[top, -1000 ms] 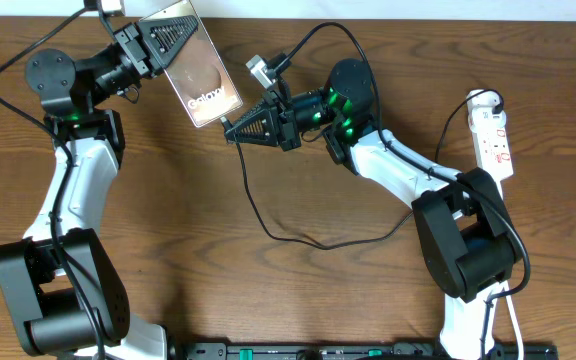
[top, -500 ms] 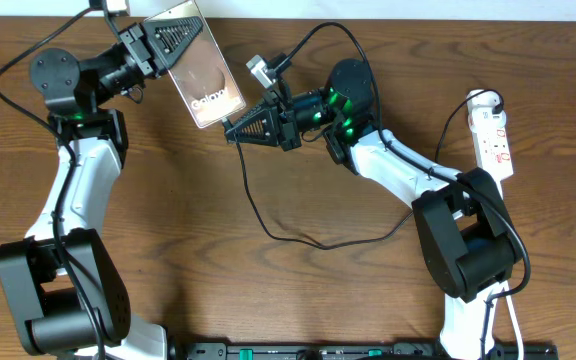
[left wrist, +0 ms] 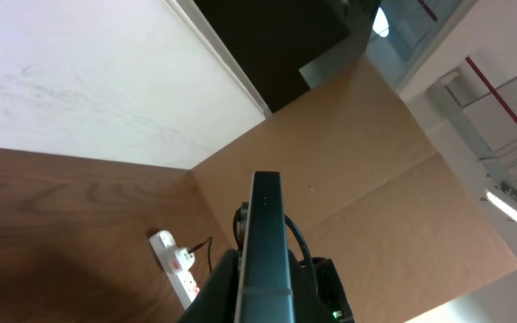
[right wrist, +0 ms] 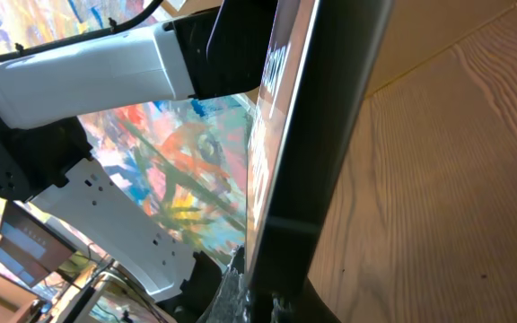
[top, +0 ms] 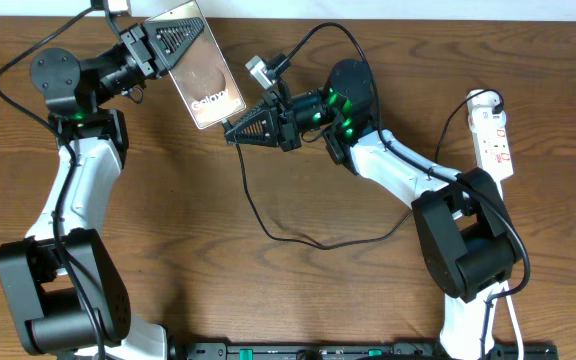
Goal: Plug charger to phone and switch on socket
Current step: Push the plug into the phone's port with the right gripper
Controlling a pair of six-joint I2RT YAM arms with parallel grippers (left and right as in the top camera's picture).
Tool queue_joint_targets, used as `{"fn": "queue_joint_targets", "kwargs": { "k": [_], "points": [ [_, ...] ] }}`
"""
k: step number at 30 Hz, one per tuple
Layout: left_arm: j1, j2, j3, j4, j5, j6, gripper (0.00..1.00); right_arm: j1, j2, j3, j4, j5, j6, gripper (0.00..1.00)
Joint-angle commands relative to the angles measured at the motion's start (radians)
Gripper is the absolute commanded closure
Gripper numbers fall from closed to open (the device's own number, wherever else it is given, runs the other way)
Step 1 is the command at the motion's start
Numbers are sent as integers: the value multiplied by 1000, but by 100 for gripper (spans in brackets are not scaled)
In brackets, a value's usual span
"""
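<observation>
In the overhead view my left gripper (top: 173,42) is shut on the bronze-brown phone (top: 208,75) and holds it tilted above the table's far edge, lettering end down. My right gripper (top: 234,128) is shut on the end of the charger, right at the phone's lower end. The plug tip itself is hidden. The black charger cable (top: 268,225) loops across the table to the white socket (top: 494,135) at the far right. From the left wrist the phone (left wrist: 266,242) shows edge-on, with the socket (left wrist: 174,265) beyond. The right wrist view is crossed in the middle by the phone's edge (right wrist: 326,117).
The socket's white cord (top: 509,310) runs down past the right arm's base. A black rail (top: 368,351) lies along the table's near edge. The charger cable's loop lies on the wood between the two arms.
The left gripper has shifted and tilted the phone slightly, bringing its lower end a little closer to the right gripper. The right arm has stayed still.
</observation>
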Motion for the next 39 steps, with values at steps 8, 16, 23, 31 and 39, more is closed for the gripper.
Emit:
{"fn": "queue_joint_targets", "kwargs": {
  "k": [8,16,23,31,39],
  "points": [
    [-44,-26,16,10,29,54,92,5,3,5,3,90,55,99],
    [-44,-26,16,10,80,85,93,-1,3,5,4,96,59,99],
    [-44,-26,16,10,172,98,92,-13,3,5,4,100,58,99],
    [-44,-26,16,10,202,98,92,-24,3,5,4,111,58,99],
    [-44,-26,16,10,201,98,93,-28,3,5,4,122,58,99]
  ]
}}
